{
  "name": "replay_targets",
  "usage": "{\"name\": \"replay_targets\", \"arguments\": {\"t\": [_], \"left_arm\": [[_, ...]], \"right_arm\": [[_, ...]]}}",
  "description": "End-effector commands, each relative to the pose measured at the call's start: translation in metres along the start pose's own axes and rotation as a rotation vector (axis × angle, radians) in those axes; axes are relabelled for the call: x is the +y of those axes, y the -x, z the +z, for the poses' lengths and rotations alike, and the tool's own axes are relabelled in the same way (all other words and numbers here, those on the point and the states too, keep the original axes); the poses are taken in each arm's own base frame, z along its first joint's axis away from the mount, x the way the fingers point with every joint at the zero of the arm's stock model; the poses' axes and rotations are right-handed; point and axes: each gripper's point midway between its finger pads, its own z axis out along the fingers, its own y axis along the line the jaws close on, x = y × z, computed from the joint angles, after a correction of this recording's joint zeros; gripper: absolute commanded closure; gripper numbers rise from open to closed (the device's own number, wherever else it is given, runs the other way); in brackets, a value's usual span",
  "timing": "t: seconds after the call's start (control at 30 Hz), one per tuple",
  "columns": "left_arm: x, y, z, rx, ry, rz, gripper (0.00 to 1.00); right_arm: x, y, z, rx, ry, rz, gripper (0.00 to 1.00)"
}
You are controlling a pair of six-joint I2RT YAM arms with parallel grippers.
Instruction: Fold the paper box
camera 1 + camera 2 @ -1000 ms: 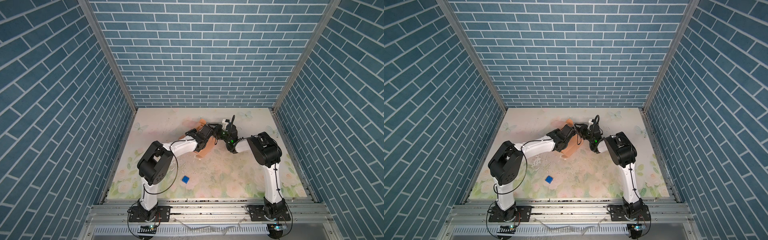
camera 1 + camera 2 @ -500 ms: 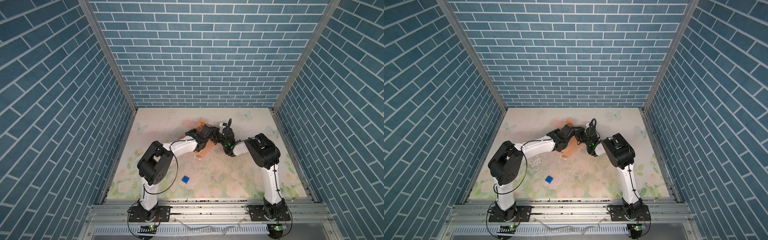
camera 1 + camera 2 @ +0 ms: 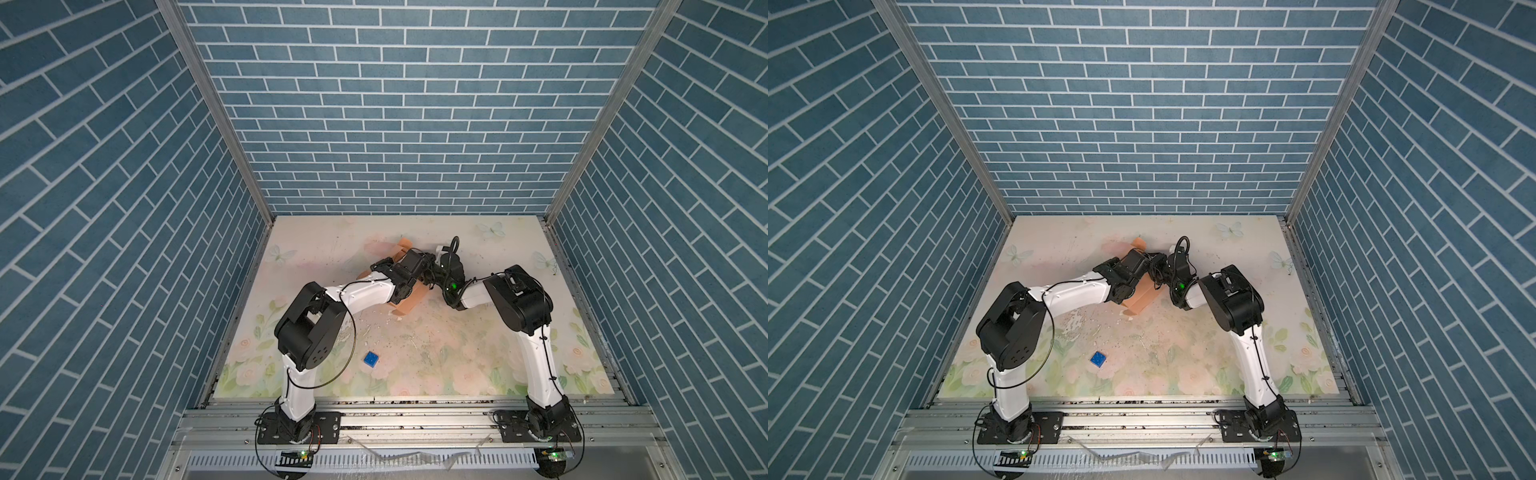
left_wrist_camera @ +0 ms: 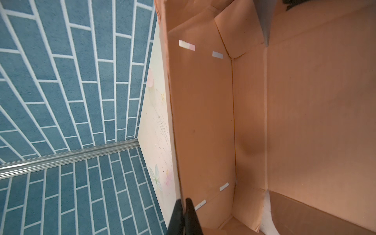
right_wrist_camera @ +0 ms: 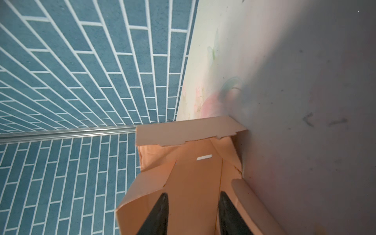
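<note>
So the surface (image 3: 457, 365) has the paper box (image 3: 409, 305) sitting back-centre, left gripper (image 4: 184, 205) jaws pinched on the box's wall edge, right gripper (image 5: 193, 194) jaws partway apart over a box flap, gripping nothing, and a blue cube (image 3: 370, 359) well in front of the box.

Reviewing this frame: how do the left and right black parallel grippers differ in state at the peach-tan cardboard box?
The left gripper is shut; the right gripper stands open, jaws apart. The left pinches a wall edge of the peach-tan paper box; the right only hovers over a box panel, clamping nothing. Both are black-fingered and at the same box.
</note>
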Motion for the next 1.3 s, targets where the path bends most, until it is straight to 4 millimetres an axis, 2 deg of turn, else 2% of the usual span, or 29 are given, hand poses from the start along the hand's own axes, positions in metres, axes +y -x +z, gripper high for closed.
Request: {"name": "replay_targets", "arguments": {"t": [0.0, 0.3, 0.87, 1.03, 1.27], "left_arm": [[-0.013, -0.003, -0.003, -0.004, -0.052, 0.028, 0.94], [-0.012, 0.000, -0.007, -0.016, -0.059, 0.025, 0.94], [-0.014, 0.000, -0.010, -0.024, -0.063, 0.033, 0.94], [-0.014, 0.000, -0.009, -0.022, -0.064, 0.035, 0.94], [-0.014, 0.001, -0.009, -0.023, -0.063, 0.036, 0.94]], "right_arm": [[-0.012, 0.006, 0.006, -0.026, -0.047, 0.056, 0.58], [-0.030, 0.013, 0.012, -0.057, -0.176, 0.077, 0.55], [-0.036, 0.018, 0.033, -0.052, -0.205, 0.043, 0.54], [-0.028, 0.014, 0.043, -0.012, -0.156, 0.013, 0.55], [-0.006, 0.011, 0.046, -0.005, -0.045, -0.041, 0.59]]}}
